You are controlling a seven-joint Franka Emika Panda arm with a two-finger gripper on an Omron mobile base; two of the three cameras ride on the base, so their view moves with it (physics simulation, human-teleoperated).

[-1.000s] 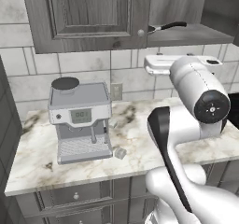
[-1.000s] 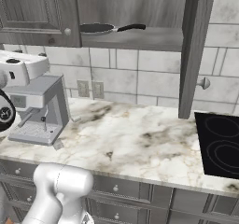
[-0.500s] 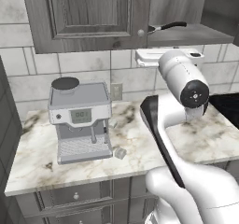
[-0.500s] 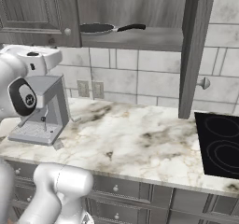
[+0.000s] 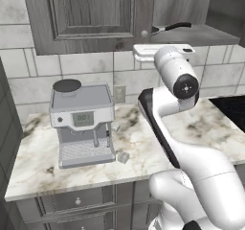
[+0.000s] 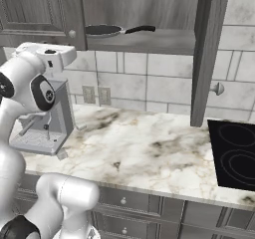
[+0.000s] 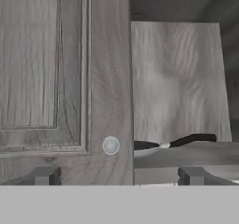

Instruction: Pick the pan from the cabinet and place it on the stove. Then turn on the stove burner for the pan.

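Wood-grain cabinet (image 7: 60, 78) — framed door, round knob — shelters the round pan (image 6: 102, 30); gripper (image 7: 119, 174) spread wide, empty.

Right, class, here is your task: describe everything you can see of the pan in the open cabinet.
The pan is round and shallow, dark inside, with a long thin black handle joined by a short silvery neck. It sits flat on the bottom shelf of the open cabinet, at the left of the opening, partly hidden by the closed door in the hand view. The handle points towards the open side. Nothing else touches it; its outer colour is hard to tell.
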